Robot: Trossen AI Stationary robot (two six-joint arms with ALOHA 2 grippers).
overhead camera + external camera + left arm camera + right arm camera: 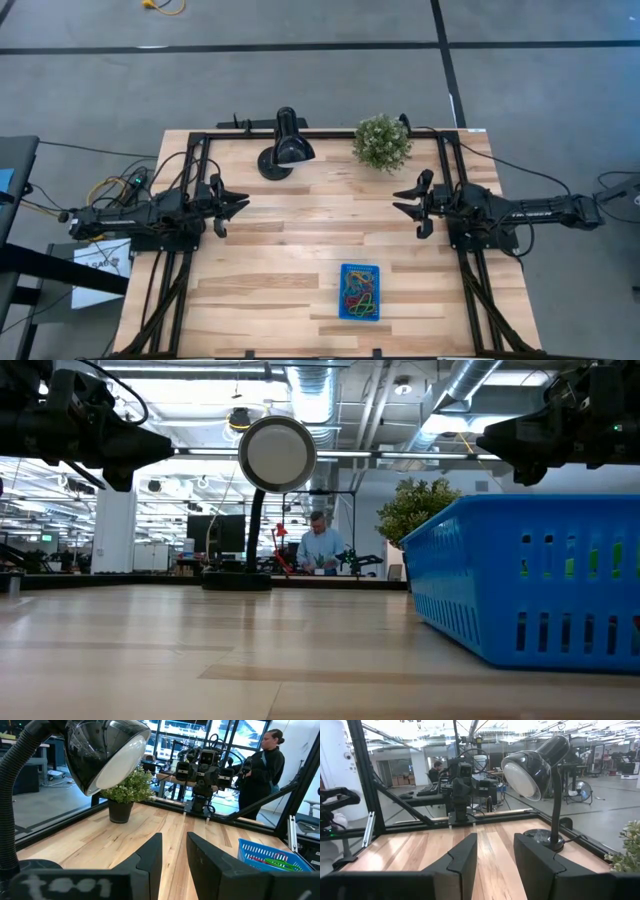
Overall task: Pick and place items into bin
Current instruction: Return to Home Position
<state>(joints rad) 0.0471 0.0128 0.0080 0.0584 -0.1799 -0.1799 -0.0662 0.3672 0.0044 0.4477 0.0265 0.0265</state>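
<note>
Bands [360,294] piled in bin [342,290] — none seen loose on table [270,290]; job looks finished. Right gripper [405,200]: fingers apart, empty, bin well off to its side. Left gripper [236,207]: apart too, empty — farther from bin, facing right one.

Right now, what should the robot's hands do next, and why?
Probably nothing more than rest where they are. The left hand and right hand are both open and empty, hanging above opposite sides of the table, and the coloured rubber bands lie in the blue bin. I see none loose on the wood.
</note>
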